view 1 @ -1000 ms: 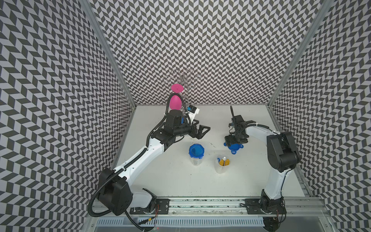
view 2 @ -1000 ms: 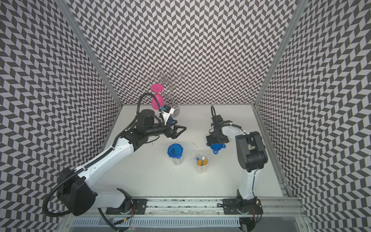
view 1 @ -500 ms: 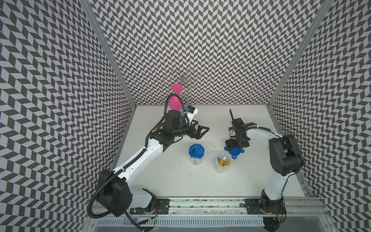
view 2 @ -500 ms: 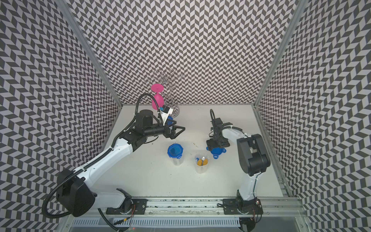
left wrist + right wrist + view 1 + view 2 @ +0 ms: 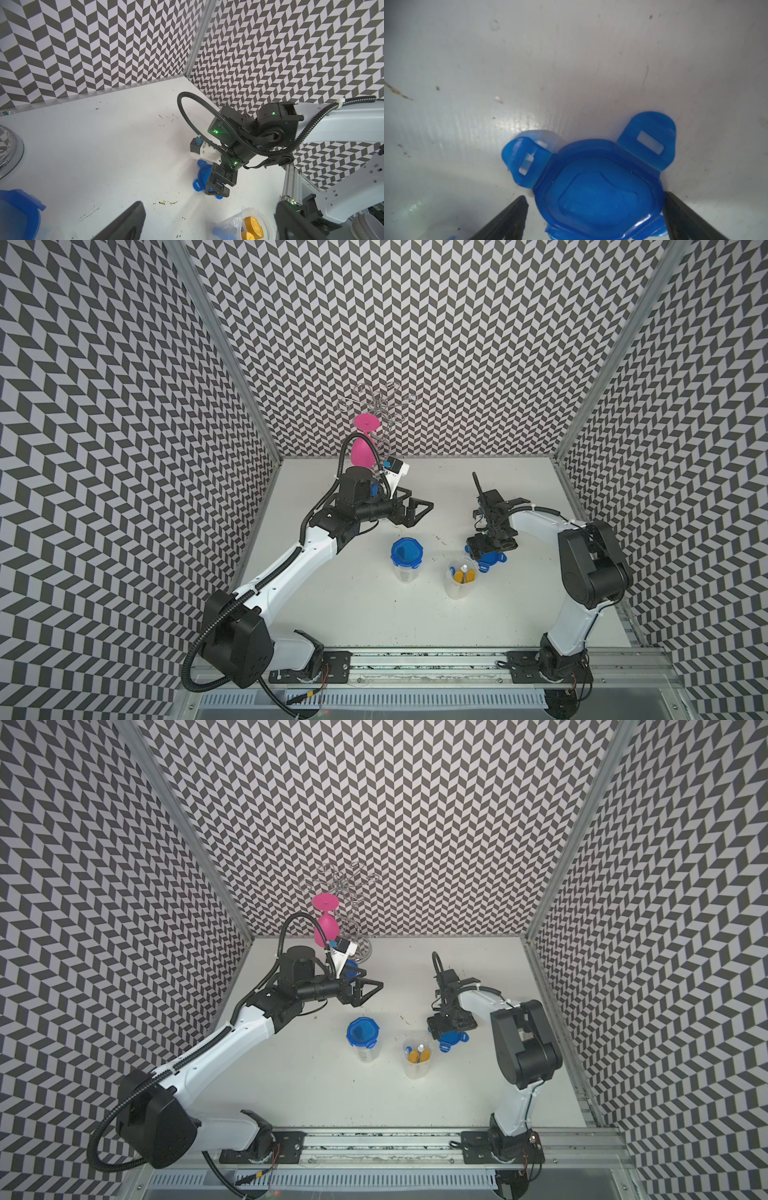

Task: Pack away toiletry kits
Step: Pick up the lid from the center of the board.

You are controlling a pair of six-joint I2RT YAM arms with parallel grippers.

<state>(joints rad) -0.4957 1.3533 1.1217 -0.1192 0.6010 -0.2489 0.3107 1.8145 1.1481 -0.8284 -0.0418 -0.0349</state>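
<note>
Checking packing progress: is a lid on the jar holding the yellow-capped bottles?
No, the jar stands open, and a loose blue lid lies on the table beside it.

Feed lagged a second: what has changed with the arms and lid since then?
The right gripper drew back toward the front, and the loose blue lid slid with it, nearer the open jar; the gripper is open, straddling the lid on the table. The left gripper and closed jar stayed put.
</note>
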